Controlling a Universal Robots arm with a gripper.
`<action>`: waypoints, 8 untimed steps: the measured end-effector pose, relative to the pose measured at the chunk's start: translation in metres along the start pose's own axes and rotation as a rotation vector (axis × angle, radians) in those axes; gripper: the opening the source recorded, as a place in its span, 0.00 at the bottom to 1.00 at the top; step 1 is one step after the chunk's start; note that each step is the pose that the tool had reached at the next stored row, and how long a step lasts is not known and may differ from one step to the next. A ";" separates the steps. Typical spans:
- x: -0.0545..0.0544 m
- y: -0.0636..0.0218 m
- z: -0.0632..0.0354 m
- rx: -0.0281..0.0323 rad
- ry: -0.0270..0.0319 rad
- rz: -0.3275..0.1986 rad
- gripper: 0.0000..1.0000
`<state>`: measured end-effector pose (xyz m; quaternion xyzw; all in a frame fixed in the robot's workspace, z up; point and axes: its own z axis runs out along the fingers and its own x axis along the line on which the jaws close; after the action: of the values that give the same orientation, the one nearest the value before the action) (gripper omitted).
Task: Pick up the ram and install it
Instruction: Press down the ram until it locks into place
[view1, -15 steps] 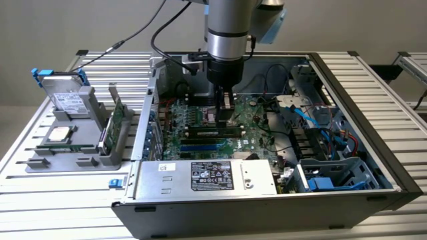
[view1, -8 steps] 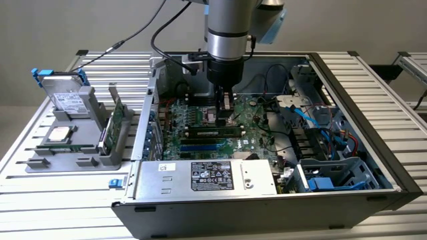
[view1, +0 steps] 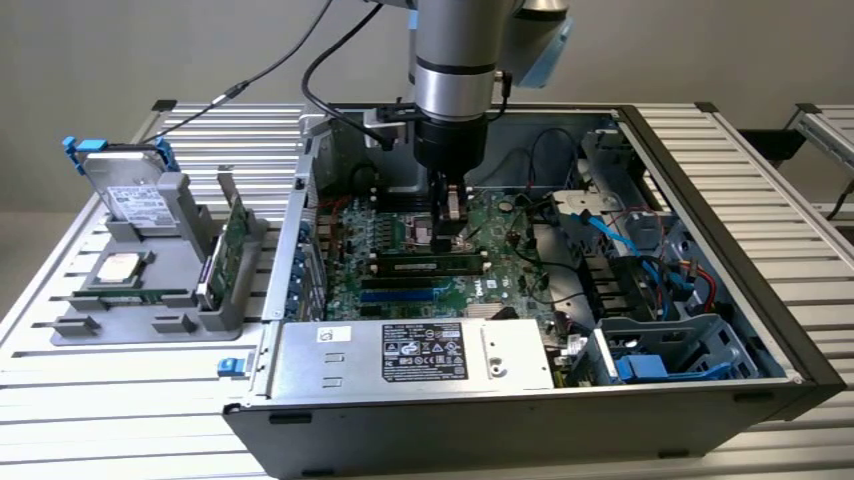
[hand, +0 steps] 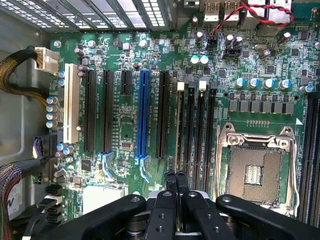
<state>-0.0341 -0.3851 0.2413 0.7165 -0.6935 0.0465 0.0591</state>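
The arm stands over the open case (view1: 787, 370), its pincer (view1: 451, 222) lowered to the motherboard (view1: 400, 250). In the wrist view the pincer (hand: 176, 181) is clenched, its two fingers (hand: 170, 186) pressed together with nothing seen between them, directly at the end of a memory slot.

The ram (view1: 430, 265) lies seated in a slot on the motherboard, just below the pincer in the exterior view. In the wrist view the ram (hand: 178, 127) appears edge-on as a thin strip running away from the fingertips, beside black slots with white latches.

The empty CPU socket (hand: 254, 172) sits next to the slots. A blue slot (hand: 143, 117) and a white slot (hand: 70, 102) lie among black ones.

The power supply (view1: 414, 358) at the case's near edge carries a black label (view1: 424, 352) with white print, not legible.

On the surface (view1: 107, 400) at the exterior view's left, a grey holder (view1: 147, 300) carries a hard drive (view1: 127, 195) with blue rails and an upright green card (view1: 230, 245). Their labels cannot be read.
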 end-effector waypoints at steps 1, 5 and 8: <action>0.000 0.0002 0.0005 -0.0001 0.0001 0.000 0.10; -0.001 0.0009 0.0037 -0.0019 0.0004 0.000 0.10; -0.001 0.0013 0.0062 -0.0044 0.0010 -0.001 0.10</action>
<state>-0.0355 -0.3851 0.2350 0.7166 -0.6934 0.0453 0.0610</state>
